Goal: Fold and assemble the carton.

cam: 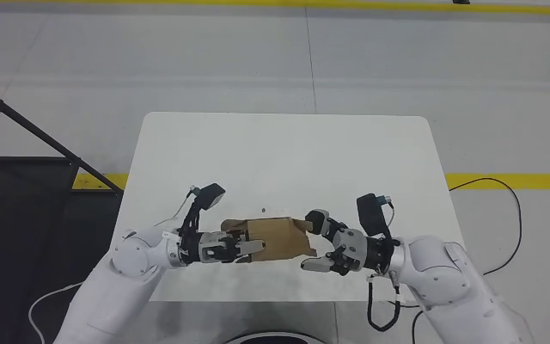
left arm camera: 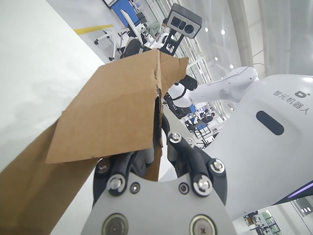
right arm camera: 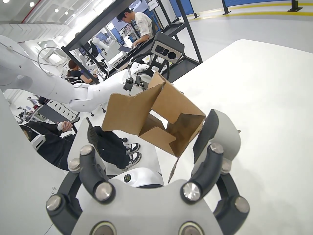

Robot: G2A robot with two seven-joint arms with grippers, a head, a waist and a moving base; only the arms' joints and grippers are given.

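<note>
Brown cardboard carton, partly unfolded, is held in the air by the left gripper, between both grippers near the front edge of the white rectangular table. Left gripper: fingers clamped on one end wall. Right gripper: fingers spread wide, straddling the opposite open end.

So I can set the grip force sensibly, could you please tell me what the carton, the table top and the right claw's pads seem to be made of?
The carton: brown corrugated cardboard, matte; ragged, layered cut edges show. The table: smooth white top with slight sheen, perhaps laminate or painted board, unclear which. The right claw pads: black, matte, finely ridged, likely rubber or foam.
</note>
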